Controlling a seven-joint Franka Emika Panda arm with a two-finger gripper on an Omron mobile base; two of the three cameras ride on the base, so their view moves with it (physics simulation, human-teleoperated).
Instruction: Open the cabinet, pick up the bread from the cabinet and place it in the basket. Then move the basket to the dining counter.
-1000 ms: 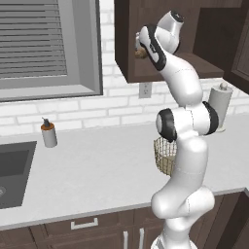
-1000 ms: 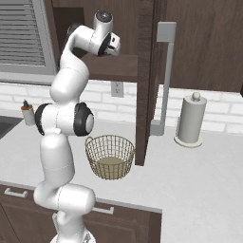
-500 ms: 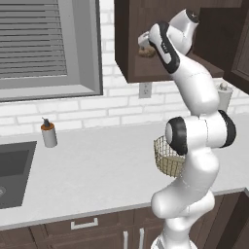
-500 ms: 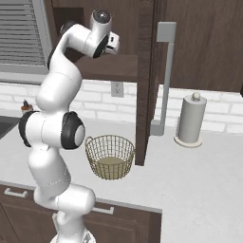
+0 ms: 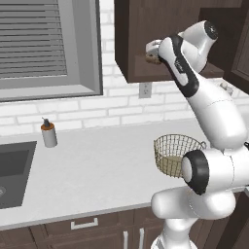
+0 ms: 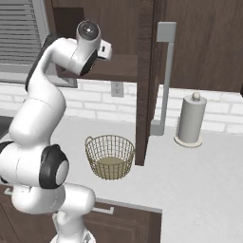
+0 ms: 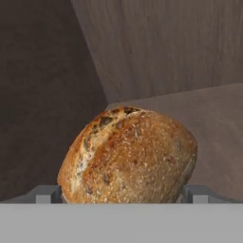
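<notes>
1. The arm is reaching up into the open cabinet [image 5: 141,44], whose dark shelf is showing in the upper middle of the left base view, and the gripper [image 5: 153,50] is sitting at the shelf's edge, right by a small brown shape there.

2. In the hand view the bread [image 7: 127,154] is lying dead ahead of the hand, filling the centre and lower half of the frame, held off the cabinet floor with the back corner of the cabinet rising behind it in the upper left.

3. The fingertips [image 7: 46,193] are standing wide apart, one poking up at the lower left and the other at the lower right, and the loaf is sitting between them (it is already clamped, as far as I can judge).

4. The relation that matters: the roll's longer axis is running slantwise, from lower left up toward the right of the hand view, so it is roughly across the gap between the fingers. I would guess the fit is snug, with both tips against the crust.

5. My reading is that the step in hand is the carry to the basket, with the loaf already grasped.

6. The basket [image 6: 110,156] is waiting on the grey-white worktop [image 6: 199,185], low in the middle of the right base view, just beside the swung-open door [image 6: 144,80] and below the shelf.
</notes>
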